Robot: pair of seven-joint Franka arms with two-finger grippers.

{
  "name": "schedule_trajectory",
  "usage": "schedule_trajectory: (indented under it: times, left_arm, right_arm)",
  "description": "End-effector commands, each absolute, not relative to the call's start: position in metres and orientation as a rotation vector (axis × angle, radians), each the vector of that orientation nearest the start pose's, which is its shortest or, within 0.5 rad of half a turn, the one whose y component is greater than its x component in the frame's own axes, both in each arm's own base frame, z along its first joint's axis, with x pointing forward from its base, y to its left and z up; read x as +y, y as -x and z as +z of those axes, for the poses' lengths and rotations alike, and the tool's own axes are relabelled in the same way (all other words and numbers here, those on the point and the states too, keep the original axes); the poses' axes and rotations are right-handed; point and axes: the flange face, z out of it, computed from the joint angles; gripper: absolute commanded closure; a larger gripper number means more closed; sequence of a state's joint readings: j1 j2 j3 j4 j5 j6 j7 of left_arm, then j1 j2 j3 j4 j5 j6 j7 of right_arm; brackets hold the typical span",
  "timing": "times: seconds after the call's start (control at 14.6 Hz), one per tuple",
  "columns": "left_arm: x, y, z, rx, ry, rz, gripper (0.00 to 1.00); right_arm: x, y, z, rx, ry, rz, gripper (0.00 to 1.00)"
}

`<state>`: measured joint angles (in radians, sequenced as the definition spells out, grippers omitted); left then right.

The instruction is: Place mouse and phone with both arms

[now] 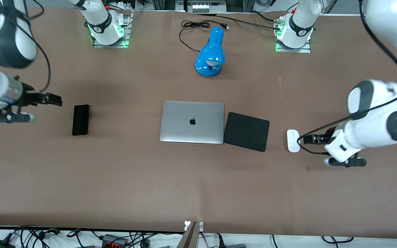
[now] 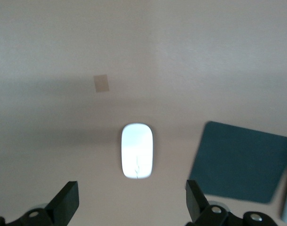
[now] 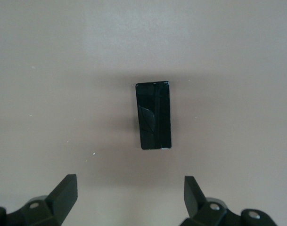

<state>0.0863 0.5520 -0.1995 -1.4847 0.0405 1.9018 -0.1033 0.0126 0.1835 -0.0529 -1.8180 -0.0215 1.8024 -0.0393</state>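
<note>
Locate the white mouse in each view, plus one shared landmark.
Front view: small white oval mouse on the table, beside the square black mouse pad, toward the left arm's end.
Left wrist view: mouse ahead of the open left gripper; pad is the shared landmark.
Right wrist view: not in it.

white mouse (image 1: pixel 293 140), black phone (image 1: pixel 80 120), blue lamp (image 1: pixel 211 52), silver laptop (image 1: pixel 192 122)

High front overview; wrist views close above table (image 1: pixel 115 179).
</note>
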Motion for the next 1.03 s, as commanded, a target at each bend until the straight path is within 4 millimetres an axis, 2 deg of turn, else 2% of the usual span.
schedule_trajectory:
  times: [0.0,0.14,0.34,0.48,0.62,0.96]
  left_arm:
    - [-0.06,-0.679,0.3,0.075,3.172,0.192,0.0]
    - [-0.063,-0.667,0.272,0.114,3.147,0.181,0.0]
    - [-0.071,-0.647,0.234,0.153,3.144,0.169,0.0]
    - [-0.073,-0.646,0.227,0.208,3.107,0.175,0.0]
    - [-0.076,-0.644,0.218,0.224,3.098,0.192,0.0]
    - [-0.082,-0.64,0.197,0.239,3.098,0.237,0.0]
  right_arm:
    - [-0.026,-0.593,0.38,-0.016,3.161,0.343,0.0]
    - [-0.033,-0.598,0.343,-0.005,3.162,0.356,0.0]
    - [-0.037,-0.586,0.29,-0.024,3.171,0.329,0.0]
    - [-0.038,-0.575,0.263,-0.037,3.175,0.283,0.0]
    - [-0.044,-0.565,0.246,-0.078,3.168,0.298,0.0]
    - [-0.062,-0.559,0.2,-0.187,3.137,0.372,0.0]
